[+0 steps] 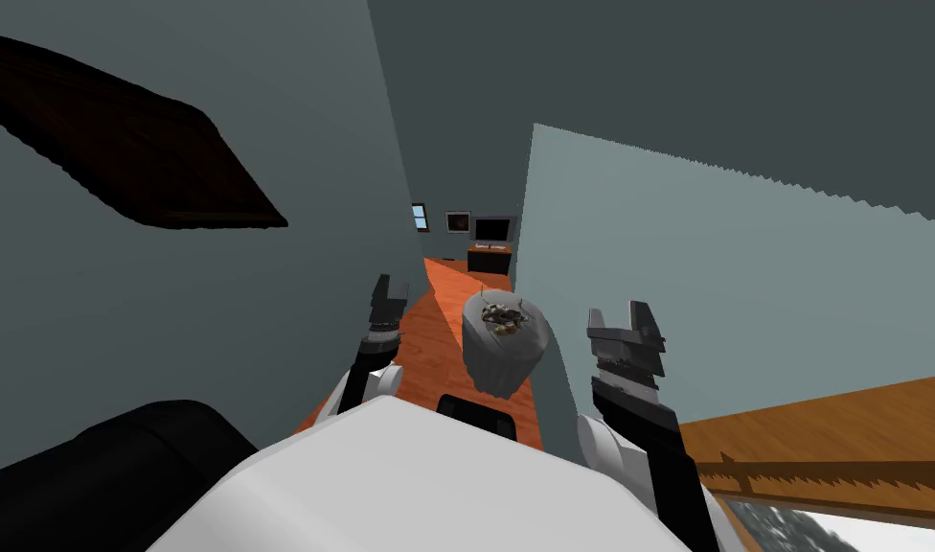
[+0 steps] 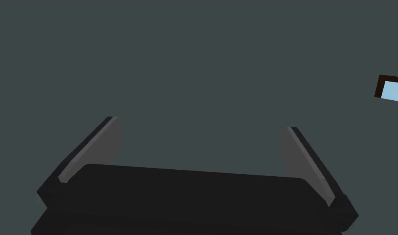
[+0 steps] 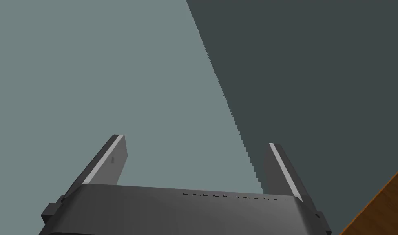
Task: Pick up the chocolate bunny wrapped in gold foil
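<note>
Left gripper [image 1: 390, 287]: raised over orange floor [image 1: 437, 326], fingers apart, nothing between.
Centre: grey round stand [image 1: 499, 369] between both grippers, slightly ahead of them, dark clutter on top.
Bunny [image 1: 503, 329]: on stand top, small yellow-gold speck among clutter, toward near edge. Shape too small to tell.
Right gripper [image 1: 618, 314]: just right of stand, fingers apart, empty, facing pale wall [image 1: 695, 287].

Left gripper [image 2: 202, 123] here: a near-black box body with thin grey blade fingers [image 2: 108, 140], dark-edged outside. Right gripper [image 3: 196, 140] reads greyer, tiny dark marks dotting its rim. Black forearms [image 1: 662, 450], white rounded joints [image 1: 598, 443].
</note>
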### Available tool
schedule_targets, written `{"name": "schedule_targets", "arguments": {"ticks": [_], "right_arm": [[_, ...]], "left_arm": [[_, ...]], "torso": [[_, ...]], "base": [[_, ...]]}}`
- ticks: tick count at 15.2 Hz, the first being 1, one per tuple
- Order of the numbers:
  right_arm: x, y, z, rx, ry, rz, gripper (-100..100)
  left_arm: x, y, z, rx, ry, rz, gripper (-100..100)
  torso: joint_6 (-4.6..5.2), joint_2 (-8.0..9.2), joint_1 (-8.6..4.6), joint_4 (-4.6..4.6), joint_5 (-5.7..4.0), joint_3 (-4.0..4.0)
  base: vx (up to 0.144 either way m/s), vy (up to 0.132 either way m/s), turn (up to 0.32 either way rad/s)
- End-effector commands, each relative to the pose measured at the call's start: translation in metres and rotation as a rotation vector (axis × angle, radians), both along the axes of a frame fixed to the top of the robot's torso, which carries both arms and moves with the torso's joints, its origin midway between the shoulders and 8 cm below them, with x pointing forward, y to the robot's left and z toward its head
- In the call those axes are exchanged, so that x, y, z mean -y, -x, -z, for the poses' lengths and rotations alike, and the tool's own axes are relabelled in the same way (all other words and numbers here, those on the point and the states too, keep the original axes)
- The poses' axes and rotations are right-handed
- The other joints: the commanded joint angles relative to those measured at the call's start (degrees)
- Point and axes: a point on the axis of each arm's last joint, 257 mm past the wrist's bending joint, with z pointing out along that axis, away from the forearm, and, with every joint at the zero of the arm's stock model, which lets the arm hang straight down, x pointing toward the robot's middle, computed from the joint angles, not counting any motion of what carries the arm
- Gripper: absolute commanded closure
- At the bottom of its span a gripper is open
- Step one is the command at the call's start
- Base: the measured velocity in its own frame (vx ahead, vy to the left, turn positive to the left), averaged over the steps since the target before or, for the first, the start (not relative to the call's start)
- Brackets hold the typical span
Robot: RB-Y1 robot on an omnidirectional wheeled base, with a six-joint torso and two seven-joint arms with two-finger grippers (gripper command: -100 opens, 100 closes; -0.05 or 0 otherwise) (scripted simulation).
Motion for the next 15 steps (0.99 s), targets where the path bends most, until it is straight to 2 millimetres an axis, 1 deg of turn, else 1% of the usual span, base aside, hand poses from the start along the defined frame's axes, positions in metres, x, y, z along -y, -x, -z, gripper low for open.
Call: {"name": "schedule_targets", "arguments": {"ticks": [1, 2, 4, 5, 7, 8, 10, 11, 12, 13, 15], "right_arm": [[-0.007, -0.004, 0.003, -0.017, 0.05, -0.02, -100], [-0.007, -0.004, 0.003, -0.017, 0.05, -0.02, -100], [-0.016, -0.012, 0.012, -0.045, 0.119, -0.04, -100], [-0.017, -0.012, 0.012, -0.047, 0.126, -0.043, -100], [-0.028, -0.021, 0.025, -0.081, 0.206, -0.06, -100], [-0.028, -0.021, 0.025, -0.081, 0.207, -0.061, -100], [-0.039, -0.03, 0.041, -0.117, 0.294, -0.073, -100], [-0.039, -0.03, 0.041, -0.117, 0.294, -0.073, -100], [-0.044, -0.035, 0.051, -0.136, 0.339, -0.078, -100], [-0.044, -0.035, 0.051, -0.136, 0.339, -0.078, -100], [-0.055, -0.045, 0.072, -0.174, 0.434, -0.085, -100]], "left_arm": [[0.0, 0.0, 0.0, 0.0, 0.0, 0.0, 0], [0.0, 0.0, 0.0, 0.0, 0.0, 0.0, 0], [0.0, 0.0, 0.0, 0.0, 0.0, 0.0, 0], [0.0, 0.0, 0.0, 0.0, 0.0, 0.0, 0], [0.0, 0.0, 0.0, 0.0, 0.0, 0.0, 0], [0.0, 0.0, 0.0, 0.0, 0.0, 0.0, 0], [0.0, 0.0, 0.0, 0.0, 0.0, 0.0, 0], [0.0, 0.0, 0.0, 0.0, 0.0, 0.0, 0], [0.0, 0.0, 0.0, 0.0, 0.0, 0.0, 0], [0.0, 0.0, 0.0, 0.0, 0.0, 0.0, 0], [0.0, 0.0, 0.0, 0.0, 0.0, 0.0, 0]], "torso": [[0.0, 0.0, 0.0, 0.0, 0.0, 0.0], [-0.01, 0.0, -0.01, 0.0, 0.0, 0.0], [-0.01, 0.0, -0.02, 0.0, 0.0, 0.0], [-0.02, 0.0, -0.02, 0.0, 0.0, 0.0], [-0.02, -0.01, -0.02, 0.0, 0.0, 0.0], [-0.03, -0.01, -0.02, 0.0, -0.01, -0.01], [-0.02, -0.01, -0.02, -0.01, -0.01, -0.01], [-0.03, -0.01, -0.02, 0.0, 0.0, -0.01], [-0.02, -0.01, -0.02, 0.0, 0.0, -0.01], [-0.02, -0.01, -0.01, -0.01, -0.01, -0.01], [-0.03, -0.02, -0.01, -0.01, 0.0, -0.01]], "base": [[0.0, 0.001, 0.027], [0.0, 0.001, 0.04], [-0.001, 0.001, 0.063], [-0.001, 0.0, 0.063], [-0.001, 0.002, 0.093], [-0.001, 0.001, 0.082], [-0.001, 0.003, 0.116], [-0.002, 0.001, 0.094], [-0.002, 0.002, 0.099], [-0.001, 0.001, 0.08], [-0.002, 0.004, 0.138]]}}
